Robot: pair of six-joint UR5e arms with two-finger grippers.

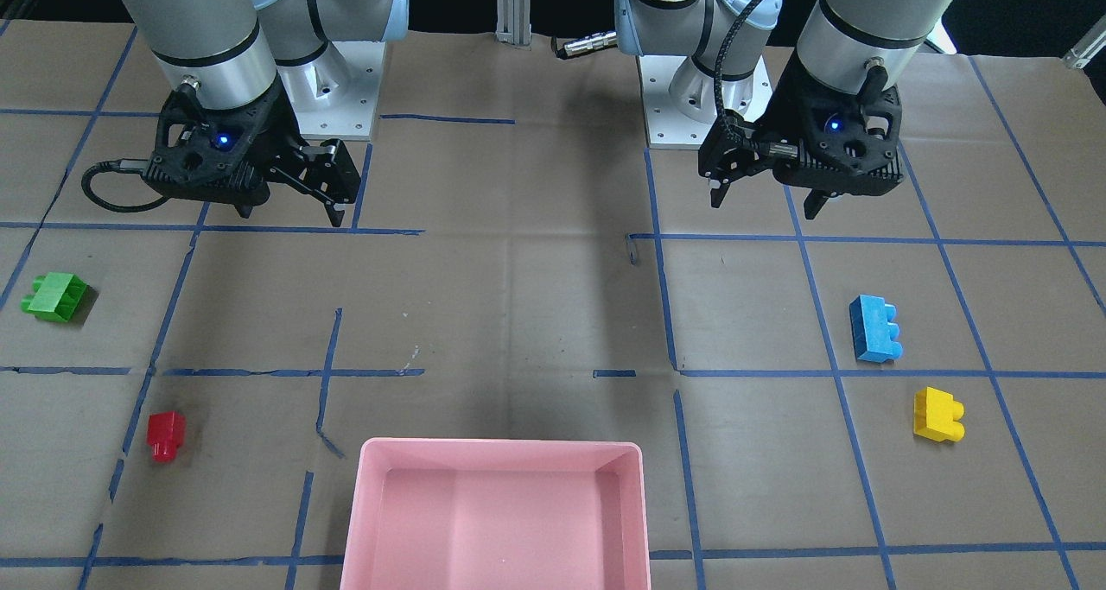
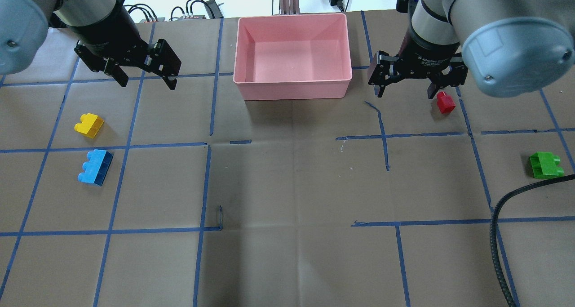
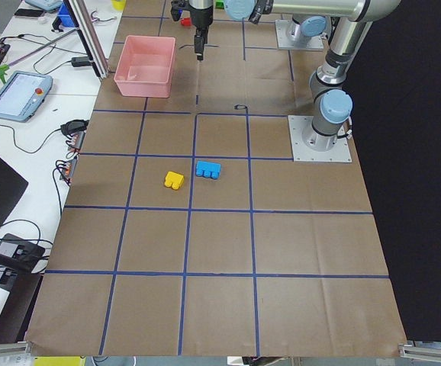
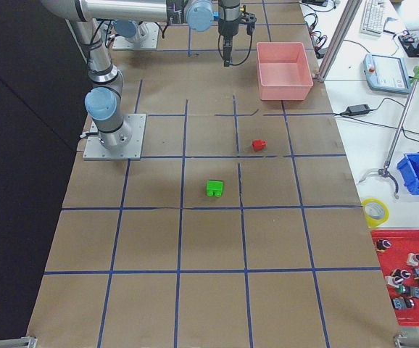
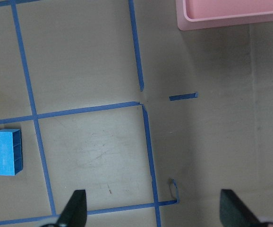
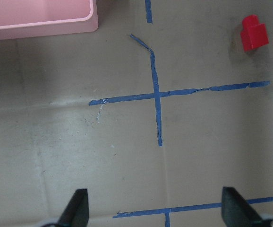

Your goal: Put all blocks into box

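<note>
The pink box lies empty at the table's far middle. The yellow block and the blue block lie on the paper on my left side. The red block and the green block lie on my right side. My left gripper is open and empty, raised left of the box and nearer me than the yellow block. My right gripper is open and empty, raised right of the box, with the red block well below it and farther right on the table. The left wrist view shows the blue block. The right wrist view shows the red block.
Brown paper with blue tape grid lines covers the table. A black cable hangs at the near right. Both arm bases stand at the robot's edge of the table. Monitors, cables and bins lie beyond the table's far edge.
</note>
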